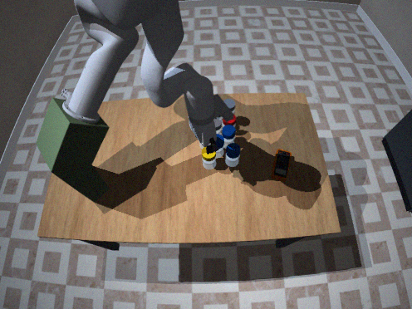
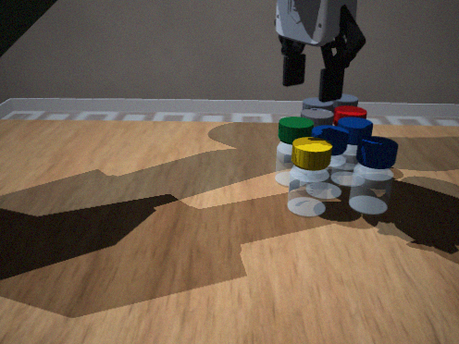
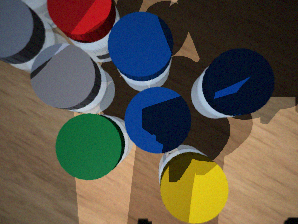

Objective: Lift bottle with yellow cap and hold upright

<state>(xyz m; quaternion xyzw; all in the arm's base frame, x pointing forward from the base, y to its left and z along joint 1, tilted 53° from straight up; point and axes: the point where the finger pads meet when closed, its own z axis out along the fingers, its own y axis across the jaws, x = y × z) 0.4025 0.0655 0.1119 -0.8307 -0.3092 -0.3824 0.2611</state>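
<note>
The clear bottle with the yellow cap (image 1: 208, 156) (image 2: 311, 173) (image 3: 194, 187) stands upright at the front of a tight cluster on the wooden table (image 1: 166, 208). Touching or close beside it are a green-capped bottle (image 2: 294, 134) (image 3: 89, 146) and three blue-capped bottles (image 1: 232, 153) (image 2: 376, 168) (image 3: 157, 119). A red-capped bottle (image 1: 228, 122) (image 2: 350, 112) (image 3: 80, 19) and grey-capped bottles (image 2: 317, 116) (image 3: 63, 76) stand behind. My gripper (image 2: 314, 76) (image 1: 211, 146) is open and empty, hanging above the cluster, over the bottles behind the yellow cap. Its fingertips barely show at the bottom edge of the wrist view.
An orange-edged dark phone-like object (image 1: 282, 164) lies flat to the right of the cluster. A green block (image 1: 51, 133) carries the arm's base at the table's left. A dark object (image 1: 400, 158) stands off the table at the right.
</note>
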